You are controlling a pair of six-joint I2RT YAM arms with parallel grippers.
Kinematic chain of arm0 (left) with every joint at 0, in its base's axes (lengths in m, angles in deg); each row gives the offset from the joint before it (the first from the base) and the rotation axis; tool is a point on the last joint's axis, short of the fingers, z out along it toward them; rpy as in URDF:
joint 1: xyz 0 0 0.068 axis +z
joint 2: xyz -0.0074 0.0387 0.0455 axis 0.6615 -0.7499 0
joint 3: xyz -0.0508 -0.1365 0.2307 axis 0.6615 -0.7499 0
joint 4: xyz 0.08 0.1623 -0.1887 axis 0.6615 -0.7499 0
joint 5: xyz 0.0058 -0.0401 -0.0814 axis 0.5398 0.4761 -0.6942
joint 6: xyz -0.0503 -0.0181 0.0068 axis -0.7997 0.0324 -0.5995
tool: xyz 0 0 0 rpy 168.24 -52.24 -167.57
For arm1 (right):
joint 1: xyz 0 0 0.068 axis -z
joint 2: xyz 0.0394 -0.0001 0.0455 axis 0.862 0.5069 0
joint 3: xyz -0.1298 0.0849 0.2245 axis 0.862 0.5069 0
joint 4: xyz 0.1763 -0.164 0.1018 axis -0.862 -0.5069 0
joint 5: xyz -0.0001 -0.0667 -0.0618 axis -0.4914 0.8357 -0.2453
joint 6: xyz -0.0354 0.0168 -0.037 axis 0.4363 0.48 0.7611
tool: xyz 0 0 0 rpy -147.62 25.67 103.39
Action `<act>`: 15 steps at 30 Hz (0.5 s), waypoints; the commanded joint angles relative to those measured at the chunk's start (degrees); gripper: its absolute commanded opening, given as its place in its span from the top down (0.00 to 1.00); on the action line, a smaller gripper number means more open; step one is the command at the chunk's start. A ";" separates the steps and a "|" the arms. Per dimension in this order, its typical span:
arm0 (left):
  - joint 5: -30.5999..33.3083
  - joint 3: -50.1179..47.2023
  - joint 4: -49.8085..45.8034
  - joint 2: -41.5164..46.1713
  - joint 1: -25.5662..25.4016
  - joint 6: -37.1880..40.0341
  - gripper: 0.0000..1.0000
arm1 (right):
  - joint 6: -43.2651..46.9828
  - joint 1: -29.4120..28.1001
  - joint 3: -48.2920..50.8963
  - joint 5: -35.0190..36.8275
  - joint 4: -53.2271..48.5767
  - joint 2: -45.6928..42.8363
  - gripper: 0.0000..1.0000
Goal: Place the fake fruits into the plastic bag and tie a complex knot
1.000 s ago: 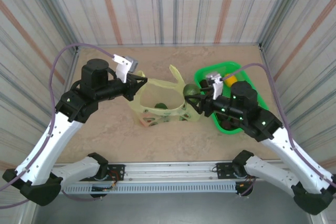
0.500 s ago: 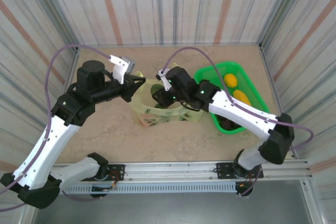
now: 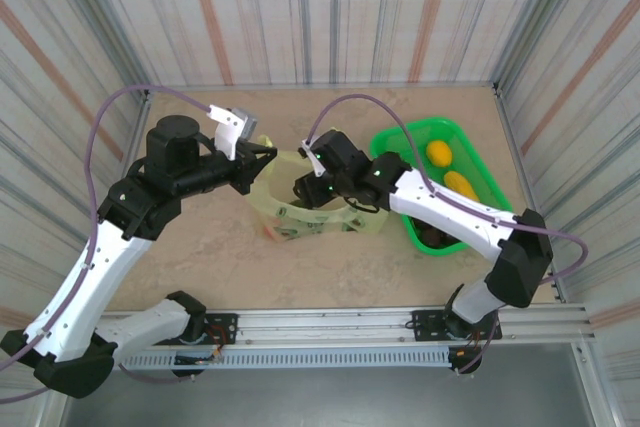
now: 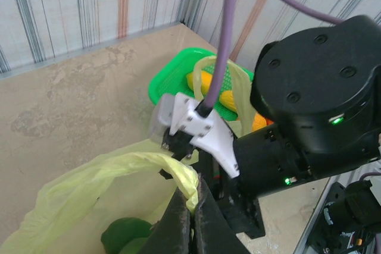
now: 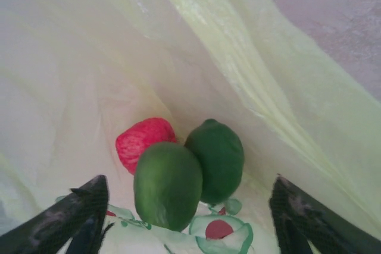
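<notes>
The yellow-green plastic bag (image 3: pixel 322 215) lies open at the table's middle. My left gripper (image 3: pixel 262 155) is shut on its bunched rim (image 4: pixel 189 184) and holds the mouth up. My right gripper (image 3: pixel 306 187) reaches into the mouth and stands open (image 5: pixel 189 206), its fingers (image 5: pixel 71 218) apart on either side of the fruits. At the bag's bottom lie a red-pink fruit (image 5: pixel 141 140), a light green fruit (image 5: pixel 168 185) and a darker green fruit (image 5: pixel 218 159), all untouched. Two yellow fruits (image 3: pixel 438 153) stay in the basket.
The rigid green basket (image 3: pixel 400 134) stands to the right of the bag, with a second yellow fruit (image 3: pixel 460 185) and a dark fruit (image 3: pixel 432 238) inside. Striped walls close the table on three sides. My right arm's forearm crosses over the basket's near-left side.
My right gripper swung left from the bag's right edge into the bag's mouth with a green fruit and now stands open above it. The left gripper kept its hold on the rim.
</notes>
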 commanded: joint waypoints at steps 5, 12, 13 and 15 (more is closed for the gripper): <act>0.21 -0.25 1.03 0.32 -0.44 0.33 1.00 | -0.61 1.91 2.98 -2.98 1.40 -7.56 0.47; 0.19 -0.12 0.94 -0.05 -0.36 0.30 1.00 | -1.75 4.43 4.93 -8.66 3.39 -12.30 0.56; 0.23 -0.12 0.83 -0.08 -0.36 0.27 1.00 | -1.66 4.42 5.19 -9.61 3.98 -13.18 0.56; 0.49 -0.03 0.79 -0.06 -0.44 0.30 1.00 | -1.66 4.43 5.51 -10.80 4.56 -15.28 0.57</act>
